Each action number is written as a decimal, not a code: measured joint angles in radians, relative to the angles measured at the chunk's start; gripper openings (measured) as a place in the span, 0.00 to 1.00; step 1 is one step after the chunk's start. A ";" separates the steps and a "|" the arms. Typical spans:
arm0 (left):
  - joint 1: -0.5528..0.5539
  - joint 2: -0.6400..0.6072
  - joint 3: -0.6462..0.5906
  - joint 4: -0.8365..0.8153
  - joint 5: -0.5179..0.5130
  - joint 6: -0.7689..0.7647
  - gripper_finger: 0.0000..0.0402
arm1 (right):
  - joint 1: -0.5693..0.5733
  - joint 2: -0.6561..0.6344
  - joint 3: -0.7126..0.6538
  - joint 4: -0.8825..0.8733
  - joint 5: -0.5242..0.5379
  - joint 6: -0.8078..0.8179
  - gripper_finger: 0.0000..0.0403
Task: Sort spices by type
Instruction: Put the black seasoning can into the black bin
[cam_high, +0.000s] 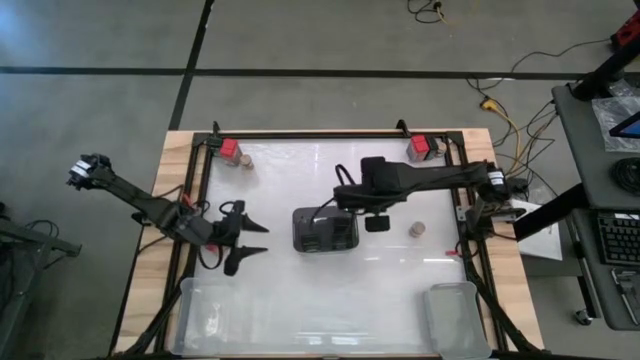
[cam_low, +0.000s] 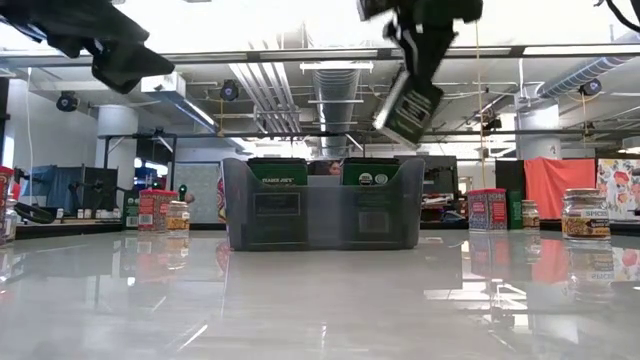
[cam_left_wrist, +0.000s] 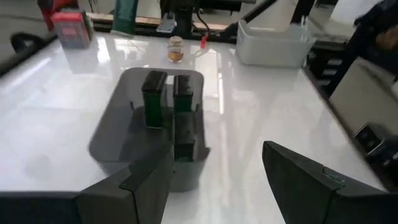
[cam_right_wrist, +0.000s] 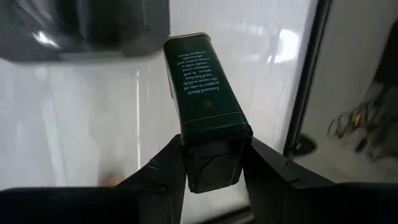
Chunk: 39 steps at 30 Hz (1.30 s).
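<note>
On the desk (cam_high: 270, 290) the dark holder (cam_high: 325, 231) carries three green tins (cam_left_wrist: 153, 93) upright. Two clear bins (cam_high: 455, 318) sit at the near edge. Red boxes (cam_high: 231, 150) and a small jar (cam_high: 417, 229) stand apart. The right tool (cam_right_wrist: 211, 163) hangs above the holder's side, clamped on a dark green tin (cam_right_wrist: 205, 106), tilted. The left tool (cam_left_wrist: 214, 180) hovers left of the holder, fingers apart.

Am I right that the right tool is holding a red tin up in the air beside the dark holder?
Not quite: the tin clamped in the right tool is dark green, not red, as the right wrist view shows. It does hang in the air beside the dark holder.
</note>
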 joint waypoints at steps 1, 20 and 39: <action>0.001 -0.006 -0.002 -0.001 -0.002 0.025 0.57 | 0.005 0.003 0.017 0.010 0.000 -0.007 0.30; 0.013 -0.091 -0.016 -0.015 -0.105 0.261 0.57 | -0.011 0.127 0.093 0.105 -0.116 0.000 0.31; 0.013 -0.149 -0.011 -0.064 -0.105 0.256 0.57 | -0.028 0.168 0.093 0.127 -0.165 -0.019 0.32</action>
